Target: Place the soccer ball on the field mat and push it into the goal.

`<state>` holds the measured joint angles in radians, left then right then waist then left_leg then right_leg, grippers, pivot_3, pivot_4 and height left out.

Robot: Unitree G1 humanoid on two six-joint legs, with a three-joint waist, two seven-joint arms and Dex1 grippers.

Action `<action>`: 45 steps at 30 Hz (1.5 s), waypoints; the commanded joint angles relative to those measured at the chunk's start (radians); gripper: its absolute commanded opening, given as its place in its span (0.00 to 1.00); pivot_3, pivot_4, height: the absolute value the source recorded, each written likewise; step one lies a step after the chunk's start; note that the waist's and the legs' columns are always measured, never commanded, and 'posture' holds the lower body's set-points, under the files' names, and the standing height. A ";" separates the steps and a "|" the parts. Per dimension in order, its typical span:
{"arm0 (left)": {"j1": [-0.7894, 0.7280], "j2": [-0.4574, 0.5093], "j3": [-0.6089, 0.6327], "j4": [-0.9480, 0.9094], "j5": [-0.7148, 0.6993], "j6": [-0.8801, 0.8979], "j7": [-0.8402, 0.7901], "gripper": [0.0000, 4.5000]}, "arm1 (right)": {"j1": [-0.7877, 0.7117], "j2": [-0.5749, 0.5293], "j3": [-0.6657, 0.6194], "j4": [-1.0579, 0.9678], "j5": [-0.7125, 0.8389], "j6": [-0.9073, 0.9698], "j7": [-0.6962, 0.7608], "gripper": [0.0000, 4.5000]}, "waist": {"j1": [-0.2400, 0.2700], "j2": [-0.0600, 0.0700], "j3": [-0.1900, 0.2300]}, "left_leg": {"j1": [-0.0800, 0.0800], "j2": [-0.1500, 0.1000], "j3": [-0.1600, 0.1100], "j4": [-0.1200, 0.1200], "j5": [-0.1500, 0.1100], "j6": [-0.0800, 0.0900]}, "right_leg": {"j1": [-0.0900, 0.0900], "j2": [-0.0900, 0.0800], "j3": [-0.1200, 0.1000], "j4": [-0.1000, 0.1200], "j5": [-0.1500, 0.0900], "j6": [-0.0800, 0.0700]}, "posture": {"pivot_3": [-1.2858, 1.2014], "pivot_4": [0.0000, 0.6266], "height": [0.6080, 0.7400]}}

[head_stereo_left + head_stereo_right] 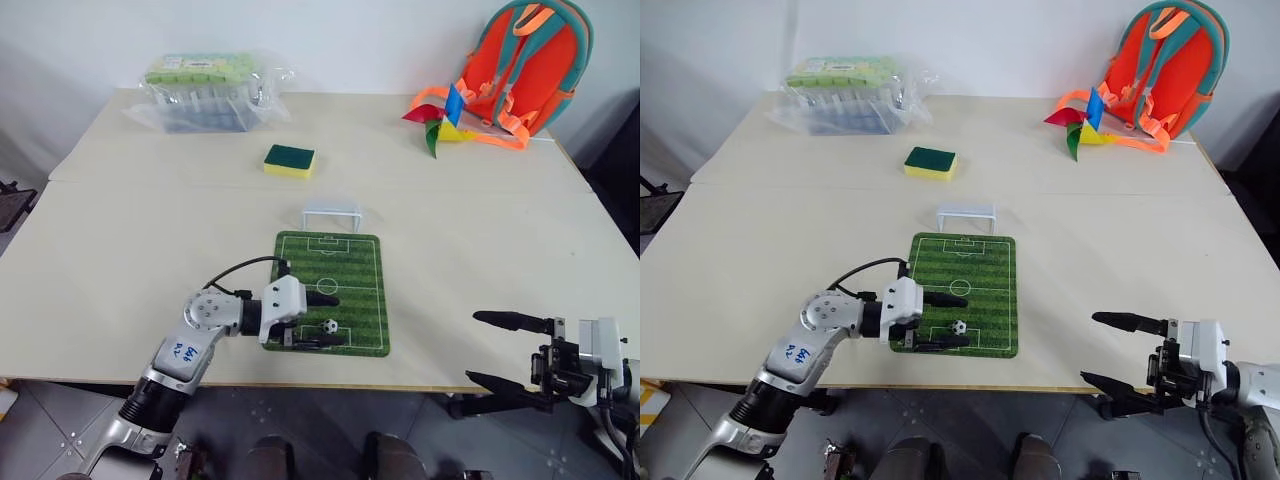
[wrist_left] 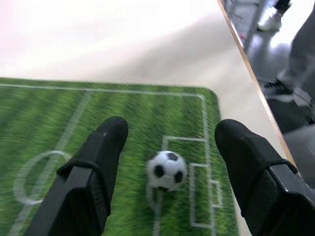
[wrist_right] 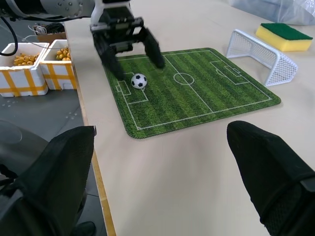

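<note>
The soccer ball (image 1: 329, 325) lies on the field mat (image 1: 352, 275) near its close end, between the left gripper's (image 1: 326, 320) open jaws, touching neither. The right gripper (image 1: 500, 350) hangs open over the table (image 1: 120, 240) edge. The goal (image 1: 331, 213) stands at the mat's far end.

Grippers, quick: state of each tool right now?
Left tool: open, straddling the tiny black-and-white soccer ball on the striped green field mat, not holding it.
Right tool: open, empty.

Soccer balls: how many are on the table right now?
1. The soccer ball sits on the field mat near its front end, between the open left gripper's fingers; none seen elsewhere.
</note>
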<state>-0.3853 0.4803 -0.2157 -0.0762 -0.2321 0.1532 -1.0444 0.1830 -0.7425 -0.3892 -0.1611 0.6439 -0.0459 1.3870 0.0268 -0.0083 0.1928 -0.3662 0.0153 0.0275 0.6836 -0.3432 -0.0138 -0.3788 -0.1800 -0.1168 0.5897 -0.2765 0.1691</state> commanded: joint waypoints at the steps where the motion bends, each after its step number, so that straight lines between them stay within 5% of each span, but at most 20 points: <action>1: 0.037 0.040 0.093 -0.074 -0.114 -0.032 -0.067 0.75 | -0.011 0.004 -0.001 -0.034 0.021 -0.002 -0.006 1.00 | 0.000 0.000 0.000 | 0.000 0.000 0.000 0.000 0.000 0.000 | 0.000 0.000 0.000 0.000 0.000 0.000 | 0.52 0.24 1.00; 6: 0.151 0.135 0.184 -0.073 -0.181 -0.092 -0.171 0.75 | -0.022 0.022 0.000 -0.046 0.030 -0.011 -0.013 1.00 | -0.003 0.001 0.000 | 0.000 0.000 0.000 0.000 0.000 0.000 | 0.000 0.000 0.000 0.000 0.000 0.000 | 0.52 0.24 1.00; 10: 0.320 0.199 0.211 -0.118 -0.220 -0.100 -0.234 0.50 | -0.030 0.049 0.026 -0.051 0.019 -0.068 0.015 1.00 | -0.004 0.003 0.001 | 0.001 0.000 0.000 -0.001 -0.001 0.000 | 0.000 0.000 0.000 -0.001 0.000 0.000 | 0.52 0.24 1.00; 17: 0.400 0.134 0.154 -0.200 -0.190 -0.107 -0.152 0.01 | -0.050 0.044 0.053 -0.041 0.019 -0.070 0.040 1.00 | 0.006 0.003 0.001 | 0.000 0.000 -0.001 0.001 -0.001 0.001 | 0.001 -0.001 0.000 0.000 0.000 0.000 | 0.52 0.24 1.00; 26: 0.265 0.009 0.001 -0.130 -0.047 -0.102 -0.019 0.01 | -0.037 0.037 0.036 0.040 -0.003 -0.120 0.078 1.00 | 0.002 0.004 0.001 | 0.001 -0.001 0.000 0.001 -0.001 0.001 | 0.002 0.000 0.000 0.000 0.001 0.000 | 0.52 0.24 1.00; 37: 0.054 -0.088 -0.024 0.109 0.012 -0.102 0.053 0.01 | 0.041 0.050 -0.009 0.002 0.003 -0.141 0.032 1.00 | 0.002 0.005 0.000 | 0.001 -0.001 0.000 0.001 -0.001 0.001 | 0.002 0.000 0.000 0.000 0.001 0.000 | 0.52 0.24 1.00; 41: -0.055 -0.141 -0.001 0.222 0.042 -0.107 0.128 0.01 | 0.067 0.069 -0.023 -0.039 0.007 -0.130 -0.033 1.00 | 0.006 0.005 0.000 | 0.001 -0.001 0.000 0.002 -0.001 0.001 | 0.002 0.000 0.000 0.000 0.001 0.001 | 0.52 0.24 1.00; 45: -0.232 -0.192 0.080 0.432 0.086 -0.242 0.275 0.01 | 0.058 0.153 -0.059 -0.120 0.010 -0.101 -0.252 1.00 | 0.006 0.005 0.000 | 0.000 -0.001 0.000 0.001 0.000 0.001 | 0.002 0.000 -0.001 0.000 0.001 0.001 | 0.52 0.24 1.00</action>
<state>-0.5718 0.3013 -0.1868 0.3228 -0.1522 -0.0249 -0.8262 0.2446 -0.6014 -0.4101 -0.2295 0.6368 -0.1463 1.2047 0.0326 -0.0035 0.1928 -0.3658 0.0144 0.0275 0.6851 -0.3437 -0.0125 -0.3771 -0.1804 -0.1171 0.5891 -0.2755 0.1701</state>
